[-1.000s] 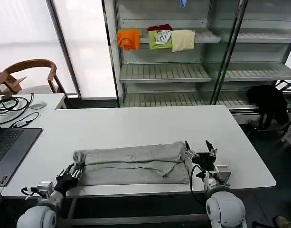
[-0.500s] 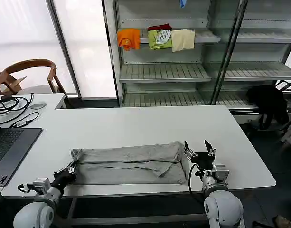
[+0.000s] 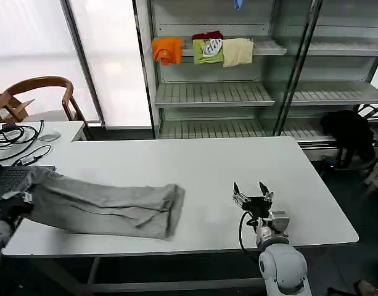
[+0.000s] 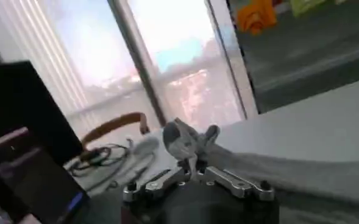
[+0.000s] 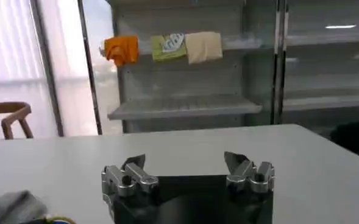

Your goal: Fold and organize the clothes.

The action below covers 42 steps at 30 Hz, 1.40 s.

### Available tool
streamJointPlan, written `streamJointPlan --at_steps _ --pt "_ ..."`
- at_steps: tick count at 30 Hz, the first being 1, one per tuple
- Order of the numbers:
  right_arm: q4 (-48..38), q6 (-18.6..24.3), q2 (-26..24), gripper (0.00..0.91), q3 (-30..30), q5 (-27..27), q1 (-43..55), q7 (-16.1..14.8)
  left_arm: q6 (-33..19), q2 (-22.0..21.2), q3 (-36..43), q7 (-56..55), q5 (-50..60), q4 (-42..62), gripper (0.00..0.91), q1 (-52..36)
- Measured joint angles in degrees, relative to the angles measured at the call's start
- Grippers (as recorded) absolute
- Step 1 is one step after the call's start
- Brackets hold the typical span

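The grey shirt (image 3: 105,209) lies as a long, rumpled roll across the left half of the white counter (image 3: 207,163), running from the counter's left edge to about its middle. Its left end is bunched in the left end effector (image 3: 15,200), which sits at the far left by the laptop (image 3: 7,179); in the left wrist view the fingers (image 4: 191,139) are pinched together on a fold of the grey cloth (image 4: 277,170). The shirt's right end is loose and lies flat on the counter.

The right end effector (image 3: 253,196) rests near the front edge of the counter, well apart from the shirt, with its two fingers (image 5: 133,163) spread wide and nothing between them.

On the shelf (image 3: 262,49) behind the counter sit folded garments side by side: orange (image 3: 167,50), green (image 3: 208,50) with a red one on top, and cream (image 3: 237,52). The green one carries a white print, but I cannot read it. A wooden chair (image 3: 34,95) stands at the back left, with cables (image 3: 19,135) on the counter near it.
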Motion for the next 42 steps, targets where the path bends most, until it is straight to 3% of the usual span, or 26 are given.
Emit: streamJointPlan --at_steps 5,17,25,26,27,28,42 --pt "-1.0 0.7 -0.4 0.907 0.3 -0.2 -0.4 -0.5 2.3 -1.1 1.8 -0.7 -3.4 -5.2 0.02 0.6" --pt "-0.9 2.9 -1.1 0.907 1.7 -0.8 -2.1 -1.1 7.5 -13.5 20.2 -5.8 -8.4 -16.0 0.02 2.9" --pt "-0.6 4.2 -1.2 0.907 2.5 -0.9 -3.2 -1.1 8.7 -17.8 30.2 -7.6 -6.6 -15.9 0.02 3.9" --pt "-0.6 4.4 -1.2 0.907 2.5 -0.9 -3.2 -1.1 8.7 -18.2 30.9 -7.7 -6.2 -15.6 0.111 3.9" --pt "-0.6 4.5 -1.2 0.907 2.5 -0.9 -3.3 -1.1 8.7 -18.7 31.7 -7.9 -5.9 -15.3 0.836 3.8" --pt "-0.6 4.6 -1.2 0.907 2.6 -0.9 -3.3 -1.1 8.6 -19.1 32.4 -8.0 -5.5 -15.0 0.907 3.8" --pt "-0.1 5.3 -0.8 0.907 1.6 -1.4 -3.9 -1.1 6.6 -24.2 39.9 -11.7 -2.0 -9.7 0.907 3.1"
